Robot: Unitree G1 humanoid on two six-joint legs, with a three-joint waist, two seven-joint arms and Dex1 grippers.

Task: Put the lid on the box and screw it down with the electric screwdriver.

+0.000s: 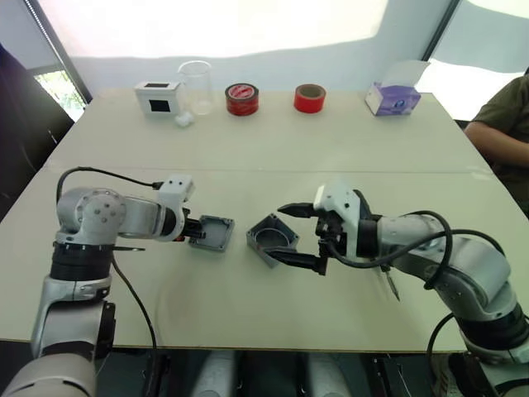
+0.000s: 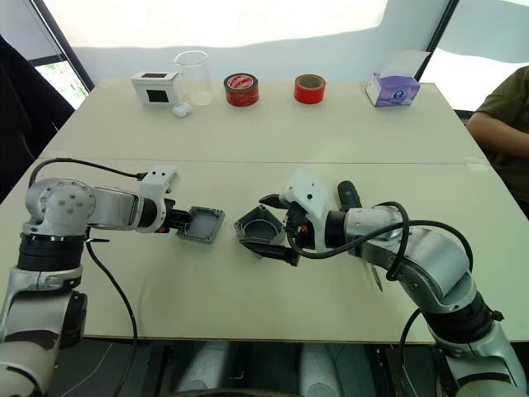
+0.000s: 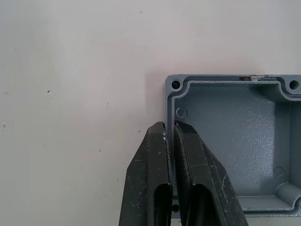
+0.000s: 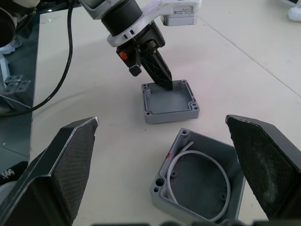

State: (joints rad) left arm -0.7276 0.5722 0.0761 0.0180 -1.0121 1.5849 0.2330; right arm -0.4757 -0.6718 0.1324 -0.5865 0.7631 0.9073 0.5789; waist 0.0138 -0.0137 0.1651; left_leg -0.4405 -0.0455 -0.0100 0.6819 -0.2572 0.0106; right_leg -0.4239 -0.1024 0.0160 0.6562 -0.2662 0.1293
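Our left gripper [image 3: 170, 141] has its two black fingers clamped together on one wall of the shallow square grey cast-look lid [image 1: 212, 232], one finger outside the rim and one inside. The lid lies hollow side up on the pale table [image 1: 273, 149], toward its front edge and left of the middle. Our right gripper [image 1: 299, 235] stands wide apart, one finger on either side of the deeper square grey box [image 1: 273, 240], neither finger touching it that we can see. The box sits just beside the lid, flat on the table and turned at an angle, open side up, a pale ring looped inside it and a small red mark [image 4: 168, 155] on its rim. Part of a long black cylindrical electric screwdriver [image 2: 348, 194] shows behind our right wrist.

Along the far edge of the table stand a white box with a black window [image 1: 157, 97], a clear glass beaker [image 1: 196, 86], two red tape rolls [image 1: 242, 98] [image 1: 310, 98] and a purple tissue box [image 1: 393, 98]. A person's arm in a dark green sleeve [image 1: 502, 124] is at the far right corner.
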